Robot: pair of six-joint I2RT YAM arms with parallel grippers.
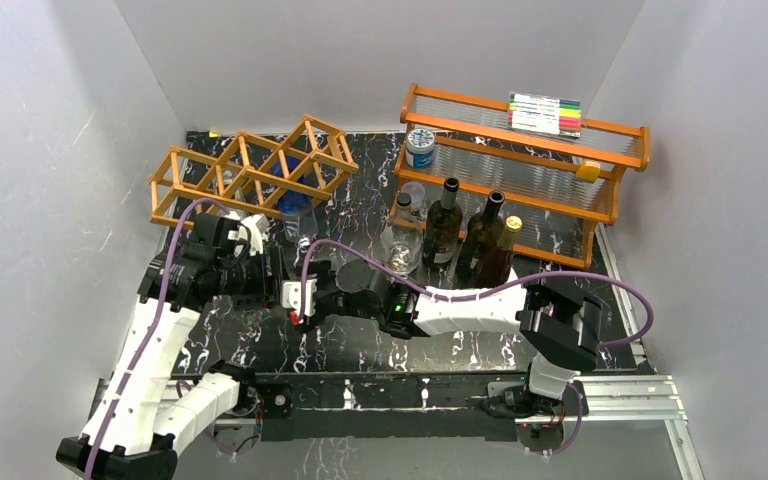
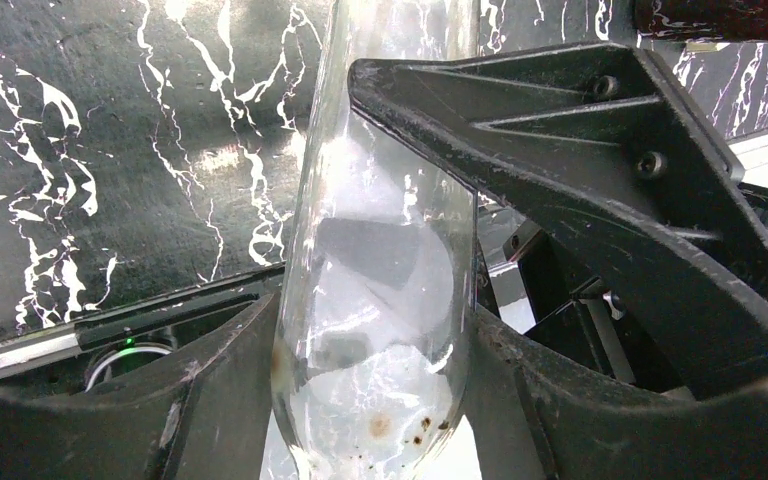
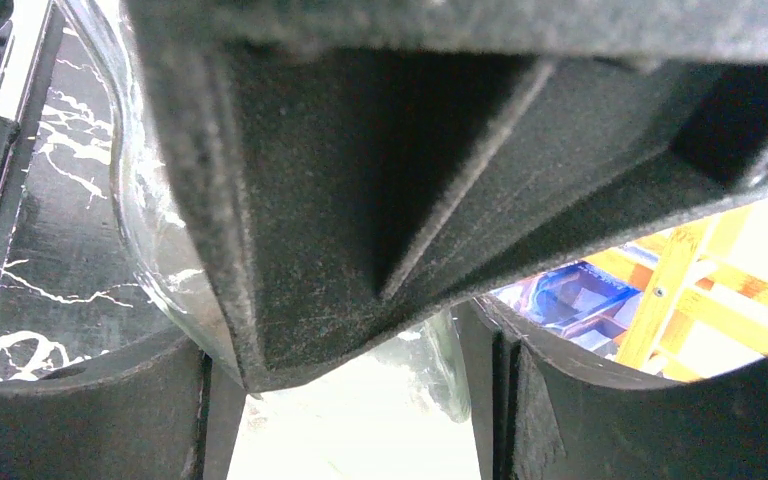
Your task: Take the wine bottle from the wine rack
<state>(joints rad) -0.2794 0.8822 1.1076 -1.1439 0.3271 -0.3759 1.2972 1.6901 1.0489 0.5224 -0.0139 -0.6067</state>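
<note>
Near the wine rack's (image 1: 250, 170) front edge, left gripper (image 2: 370, 395) clamps a clear bottle (image 2: 380, 250); right gripper clamps it too. Dark bottles (image 1: 472, 238) stand rightward.

Orange-brown wooden lattice wine rack (image 1: 250, 170), diamond cells, stands at back left. Clear glass wine bottle (image 2: 380, 300), brown-specked, is clamped at its body in my left claw (image 2: 370, 400), near that rack.

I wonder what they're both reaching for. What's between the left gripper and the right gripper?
A clear glass bottle. The left wrist view shows it held in the left gripper; the right wrist view shows it inside the right gripper too.
</note>
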